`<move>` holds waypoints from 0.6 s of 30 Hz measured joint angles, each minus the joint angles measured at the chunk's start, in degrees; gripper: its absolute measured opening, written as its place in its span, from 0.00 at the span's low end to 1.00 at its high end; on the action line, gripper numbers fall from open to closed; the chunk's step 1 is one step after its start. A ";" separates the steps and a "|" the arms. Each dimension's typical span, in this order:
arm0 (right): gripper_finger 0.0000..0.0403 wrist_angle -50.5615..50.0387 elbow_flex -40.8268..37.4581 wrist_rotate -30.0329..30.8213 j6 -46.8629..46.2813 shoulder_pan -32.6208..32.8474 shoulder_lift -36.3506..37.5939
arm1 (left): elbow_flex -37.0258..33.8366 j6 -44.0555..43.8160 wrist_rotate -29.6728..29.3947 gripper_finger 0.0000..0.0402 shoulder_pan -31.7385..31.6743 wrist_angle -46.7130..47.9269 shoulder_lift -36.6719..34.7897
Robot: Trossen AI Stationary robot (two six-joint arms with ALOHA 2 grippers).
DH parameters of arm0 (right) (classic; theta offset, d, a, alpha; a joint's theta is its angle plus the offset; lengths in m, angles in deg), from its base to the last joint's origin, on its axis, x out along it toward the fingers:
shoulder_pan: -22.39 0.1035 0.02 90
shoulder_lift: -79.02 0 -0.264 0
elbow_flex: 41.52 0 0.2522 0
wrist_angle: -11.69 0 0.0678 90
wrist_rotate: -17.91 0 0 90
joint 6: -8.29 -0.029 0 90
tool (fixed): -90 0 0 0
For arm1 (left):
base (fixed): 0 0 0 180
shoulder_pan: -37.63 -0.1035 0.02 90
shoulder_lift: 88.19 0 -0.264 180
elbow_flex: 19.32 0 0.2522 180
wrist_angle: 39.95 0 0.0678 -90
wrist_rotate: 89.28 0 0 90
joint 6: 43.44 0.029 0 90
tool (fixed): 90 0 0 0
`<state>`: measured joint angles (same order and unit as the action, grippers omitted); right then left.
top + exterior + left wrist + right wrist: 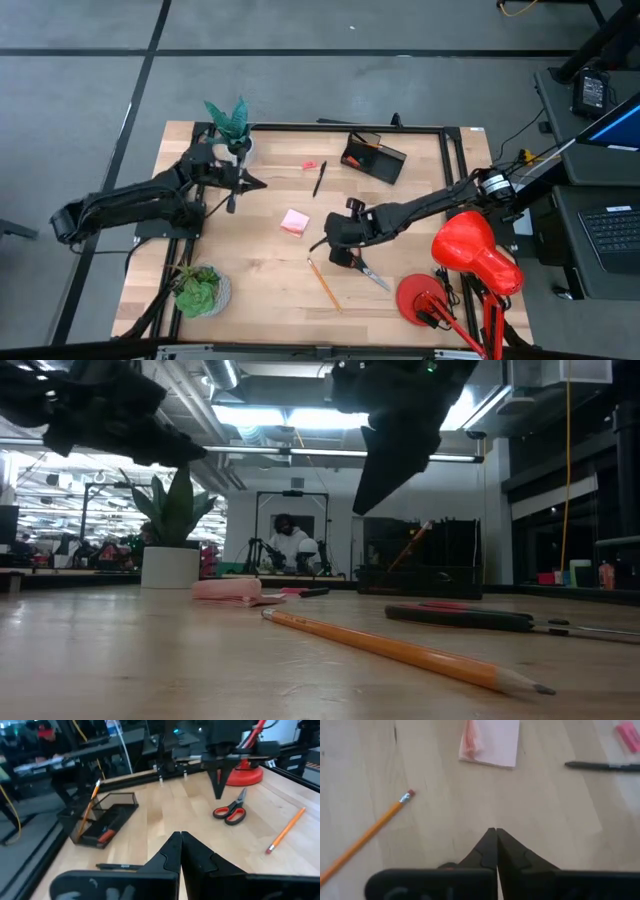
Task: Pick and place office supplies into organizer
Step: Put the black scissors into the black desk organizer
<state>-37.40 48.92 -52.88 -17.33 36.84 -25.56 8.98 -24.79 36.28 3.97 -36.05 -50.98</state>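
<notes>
the right gripper (496, 831) hangs above the middle of the table (270, 290) with its fingers pressed together and nothing between them, just left of the red-handled scissors (366, 270). its wrist view looks down on bare wood, with an orange pencil (365, 837), the pink sticky-note pad (490, 740), a black pen (602, 766) and a pink eraser (627, 730) spread around the tip. the left gripper (180, 836), fingers likewise closed and empty, hovers at the far left beside a white plant pot (240, 150).

from above, the black organizer (374, 157) sits far and right of centre, well apart from both grippers. the left wrist view shows inside it: a second orange pencil (90, 802) leans upright in one compartment and a small orange-red item lies low in the tray, too small to name.

the low view shows the pencil (400, 650) lying nearest the camera and a person seated in the room beyond the table. the overhead view takes in the red desk lamp (470, 255) at the near right and a second potted plant (200, 290) at the near left.
</notes>
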 joint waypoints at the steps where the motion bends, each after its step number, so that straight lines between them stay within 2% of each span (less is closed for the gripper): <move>1: 0.01 0.00 -0.27 -0.34 -1.24 0.13 0.00 | -1.01 0.13 0.00 0.00 0.30 -0.09 -1.16; 6: 0.01 5.15 -1.82 -4.30 -4.26 0.78 0.00 | -6.65 -0.22 0.00 0.00 0.69 -3.86 -6.02; 9: 0.01 8.89 -3.08 -7.51 -5.77 1.04 0.02 | -7.65 -2.45 0.02 0.01 0.69 -4.98 -8.71; 18: 0.01 5.68 -3.79 -11.85 -15.28 0.71 0.04 | -7.69 -3.93 0.00 0.01 0.69 -1.39 -11.16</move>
<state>-31.72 45.12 -64.72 -32.61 37.55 -25.51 1.29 -28.72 36.27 4.66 -37.43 -62.14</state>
